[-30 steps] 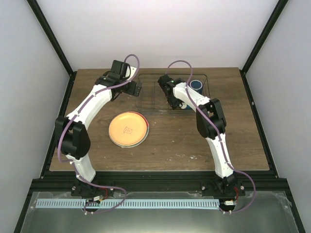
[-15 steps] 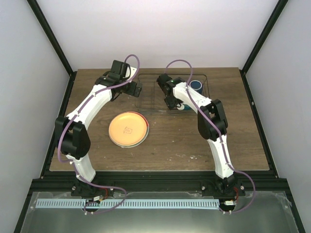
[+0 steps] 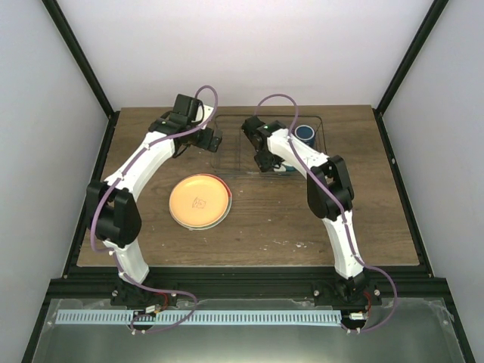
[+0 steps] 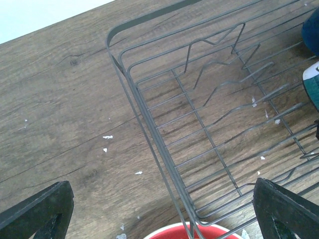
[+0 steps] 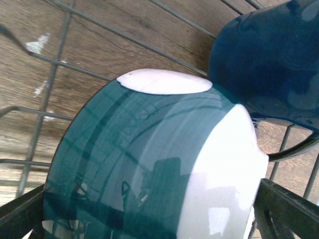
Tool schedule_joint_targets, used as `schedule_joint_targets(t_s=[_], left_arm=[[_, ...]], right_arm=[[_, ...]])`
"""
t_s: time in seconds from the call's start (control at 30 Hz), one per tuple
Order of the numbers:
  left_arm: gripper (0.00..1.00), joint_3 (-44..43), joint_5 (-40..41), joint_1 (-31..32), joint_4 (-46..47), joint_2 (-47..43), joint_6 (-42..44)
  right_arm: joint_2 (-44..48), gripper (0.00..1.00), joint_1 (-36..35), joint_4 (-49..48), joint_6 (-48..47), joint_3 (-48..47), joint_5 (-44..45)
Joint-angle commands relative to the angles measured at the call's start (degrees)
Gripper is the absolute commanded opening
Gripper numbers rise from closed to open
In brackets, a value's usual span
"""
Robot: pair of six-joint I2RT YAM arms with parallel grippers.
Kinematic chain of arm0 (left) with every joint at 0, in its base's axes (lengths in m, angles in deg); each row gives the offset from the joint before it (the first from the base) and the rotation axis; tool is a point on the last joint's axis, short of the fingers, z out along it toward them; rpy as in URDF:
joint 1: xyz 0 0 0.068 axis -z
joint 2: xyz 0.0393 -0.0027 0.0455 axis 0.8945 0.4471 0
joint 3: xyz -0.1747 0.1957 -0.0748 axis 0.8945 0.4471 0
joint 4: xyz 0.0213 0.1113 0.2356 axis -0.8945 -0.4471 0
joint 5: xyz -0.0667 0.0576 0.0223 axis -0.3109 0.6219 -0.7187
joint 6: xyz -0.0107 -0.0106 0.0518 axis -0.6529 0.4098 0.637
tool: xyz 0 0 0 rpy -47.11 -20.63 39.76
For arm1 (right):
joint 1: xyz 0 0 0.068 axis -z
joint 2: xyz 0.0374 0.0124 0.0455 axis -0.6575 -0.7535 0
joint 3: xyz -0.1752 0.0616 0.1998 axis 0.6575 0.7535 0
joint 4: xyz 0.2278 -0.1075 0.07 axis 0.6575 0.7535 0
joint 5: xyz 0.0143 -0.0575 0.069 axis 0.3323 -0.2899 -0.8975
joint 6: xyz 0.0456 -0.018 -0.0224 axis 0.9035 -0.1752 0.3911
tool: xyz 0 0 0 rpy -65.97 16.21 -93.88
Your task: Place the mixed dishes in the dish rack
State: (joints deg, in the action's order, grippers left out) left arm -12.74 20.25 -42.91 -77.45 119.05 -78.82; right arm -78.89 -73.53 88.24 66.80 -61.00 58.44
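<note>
Nearest my bases, the orange plate [image 3: 200, 201] lies on top of other plates, close to the rack [image 4: 144, 19] and not yet loaded. Beyond it, my left gripper [image 3: 215, 141] hovers over the rack's left end, fingers wide apart and holding nothing. Below them are bare upright dividers and the wood showing through the wire. A red rim [image 4: 199, 230] shows at the bottom edge of that wrist view. I cannot tell what it belongs to.

Further right, my right gripper [image 3: 264, 159] is down inside the rack with its fingers spread, one at each side of a teal-and-white dish [image 5: 149, 164]. The dish sits tilted over the wires and fills most of that wrist view. I cannot tell whether the pads touch it, or whether it is a plate or a bowl. Just behind it, at the rack's far right corner, stands the dark blue mug [image 5: 269, 59], very close to the dish and perhaps touching.

I judge the step in hand to be settling this dish beside the mug. The next move calls for drawing the right fingers straight back without nudging dish or mug. After that the orange plate needs a grip on its rim, then standing on edge between the free dividers at the left.
</note>
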Motion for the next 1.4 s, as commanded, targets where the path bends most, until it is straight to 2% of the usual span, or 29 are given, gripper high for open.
schedule_joint_targets(t_s=[0.0,0.2,0.6,0.97,1.37], left_arm=[[1.0,-0.99,-1.19,-0.27,-0.45,1.21,0.93],[1.0,-0.97,-1.39,-0.23,-0.63,1.47,1.06],[1.0,-1.35,-1.61,-0.23,-1.05,1.95,1.39],[1.0,-1.85,-2.5,-0.23,-1.68,2.58,1.67],[1.0,-2.53,-2.6,-0.23,-2.19,3.1,1.68]], right_arm=[[2.23,1.0,-2.32,2.04,1.44,-2.05,-3.06],[2.37,1.0,-2.73,2.58,1.83,-2.45,-2.31],[2.21,1.0,-2.66,3.72,2.4,-0.73,7.93],[3.91,1.0,-3.19,2.91,1.77,-0.38,-2.34],[5.42,1.0,-3.05,3.52,1.85,-0.76,-0.54]])
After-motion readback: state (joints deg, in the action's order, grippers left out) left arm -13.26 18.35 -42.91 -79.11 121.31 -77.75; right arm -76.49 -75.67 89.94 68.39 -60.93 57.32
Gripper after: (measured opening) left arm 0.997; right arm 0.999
